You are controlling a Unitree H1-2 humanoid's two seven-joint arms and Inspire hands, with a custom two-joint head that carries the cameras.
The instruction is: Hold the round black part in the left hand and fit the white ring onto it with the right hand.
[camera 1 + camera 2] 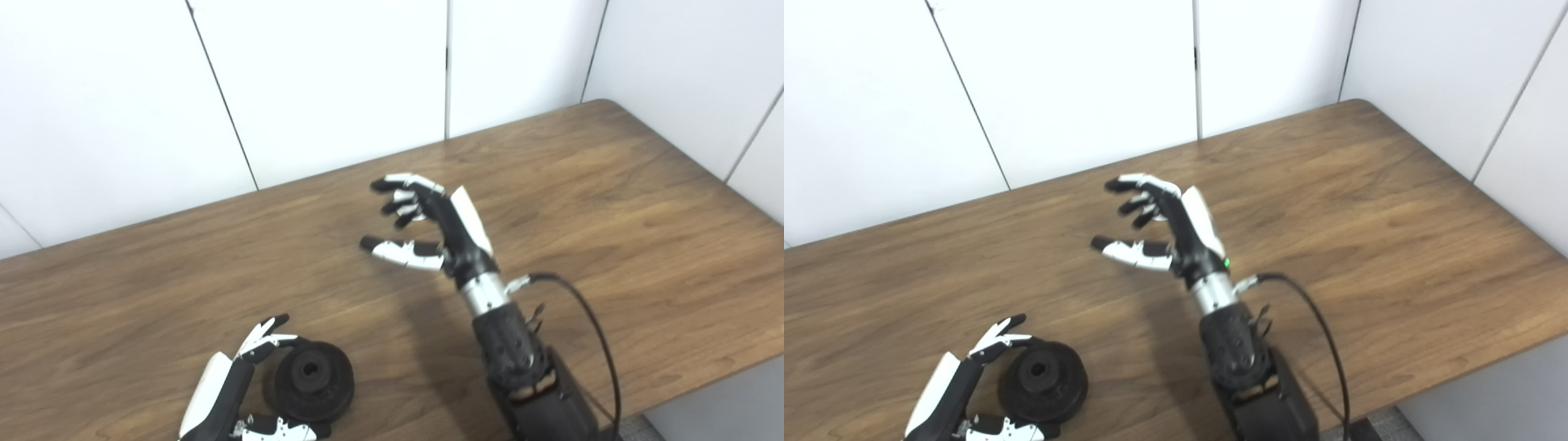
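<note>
Nearest, left hand (236,383) cupping round black grooved part (312,380) on brown wooden tabletop (612,202). Farther right, right hand (429,223) raised, spread, seemingly empty; white ring on the table, partly hidden behind its fingers. Next, probably: picking up the ring.

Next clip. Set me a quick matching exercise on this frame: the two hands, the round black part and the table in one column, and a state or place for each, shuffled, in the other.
Column one:
1. left hand
2. right hand
3. round black part
4. table

Column two:
A. raised over the middle of the tabletop, fingers spread, holding nothing
B. brown wood, running to the white wall panels
C. lying flat near the front edge, centre hole facing up
D. low at the front, fingers curled around a dark disc

Pairs: 1-D, 2-A, 3-C, 4-B
</note>
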